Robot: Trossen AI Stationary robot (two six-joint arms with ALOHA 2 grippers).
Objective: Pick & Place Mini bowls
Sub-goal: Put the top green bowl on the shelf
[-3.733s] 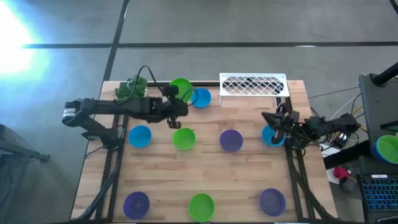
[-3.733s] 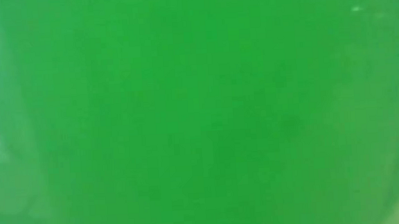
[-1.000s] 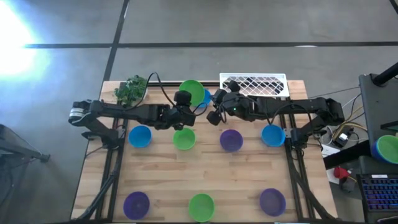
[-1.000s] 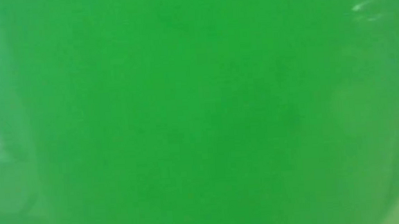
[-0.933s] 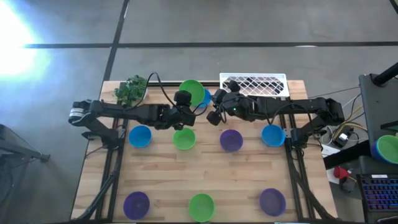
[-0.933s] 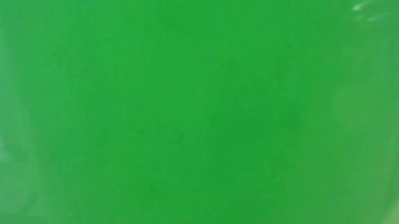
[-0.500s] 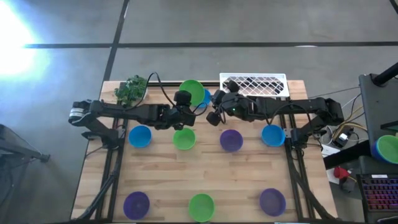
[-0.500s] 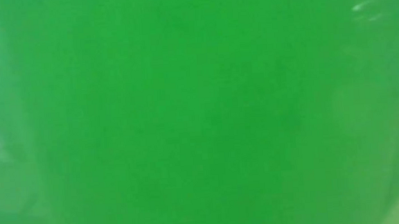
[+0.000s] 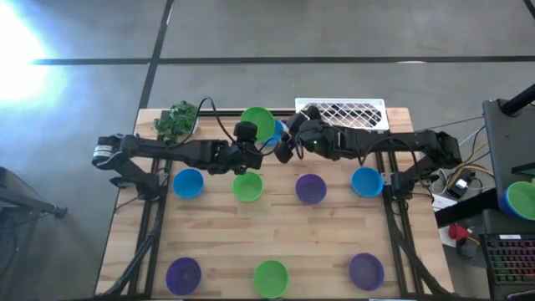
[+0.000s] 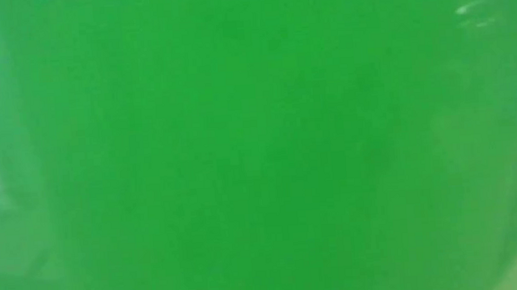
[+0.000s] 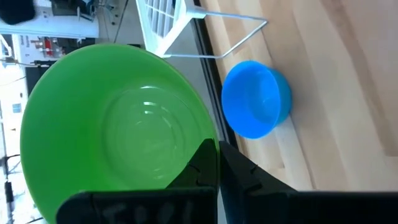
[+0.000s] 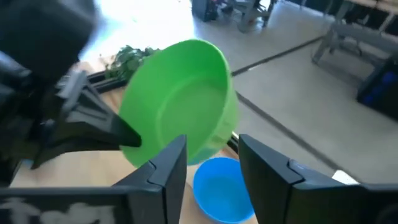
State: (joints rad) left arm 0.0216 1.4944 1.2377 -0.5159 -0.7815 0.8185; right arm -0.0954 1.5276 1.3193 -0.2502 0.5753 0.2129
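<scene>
- Our left gripper (image 9: 247, 144) is clamped on the rim of a green bowl (image 9: 257, 124), holding it raised near the table's (image 9: 334, 242) far edge; the left wrist view shows its fingers (image 11: 208, 165) pinching the rim (image 11: 211, 149), so the bowl hangs tilted with its hollow facing the camera.
- Our right gripper (image 9: 284, 142) sits just beside that bowl, its jaws partly open in the right wrist view, fingers (image 12: 168, 168) apart and aimed at the bowl's lower edge. We judge this as a hand-over: the left presents the bowl, the right lines up to take it.
- A blue bowl (image 9: 276, 131) rests on the table near the far edge, directly under the raised one, next to the white rack (image 9: 340, 114).
- The other bowls stand apart on the table, giving each pick room: blue (image 9: 188, 182), green (image 9: 247, 186), purple (image 9: 311, 188) and blue (image 9: 367, 181) across the middle; purple (image 9: 183, 272), green (image 9: 270, 277) and purple (image 9: 365, 269) along the near edge.
- The near green bowl (image 10: 258, 145) appears to block the low view entirely.
- A toy plant (image 9: 175, 119) sits at the far left corner, untouched.
</scene>
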